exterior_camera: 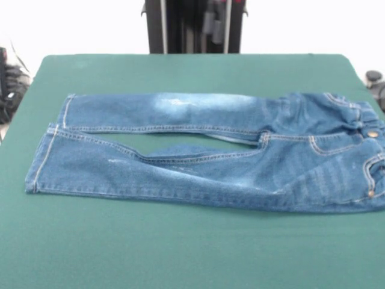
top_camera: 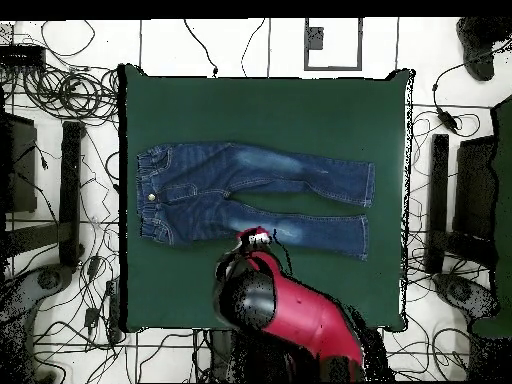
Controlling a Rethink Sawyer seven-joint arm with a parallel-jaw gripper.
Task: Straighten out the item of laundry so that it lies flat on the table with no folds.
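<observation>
Lying spread across the middle of the green counter (exterior_camera: 180, 253), the jeans (exterior_camera: 198, 156) run lengthwise along it, the gathered waistband (top_camera: 147, 192) toward one short edge and the two hems (top_camera: 366, 210) toward the other. Both legs look nearly flat and sit just beside each other, with a narrow wedge of green showing between them below the crotch. In the front view a small fold or bulge of denim shows in that wedge, where the inner seam of one leg turns under, and the seat near the waistband carries some shallow ripples. The task therefore looks close to done, with only that inner fold and the ripples left to smooth. The red and black arm (top_camera: 290, 310) reaches in from the counter's long edge on the robot's side, and its hand (top_camera: 255, 238) hangs over or at the edge of the nearer leg, about midway along it; whether its fingers are spread or clenched cannot be told from either view, but it is well above the cloth, not touching it. Denim of this kind should be fairly heavy and stiff for cloth, yet still limp, so it will drag on the felt-like surface rather than slide freely. A good hold would likely be a hem or the outer seam of the leg, pulled gently outward; a pinch mid-leg risks raising a new crease.
</observation>
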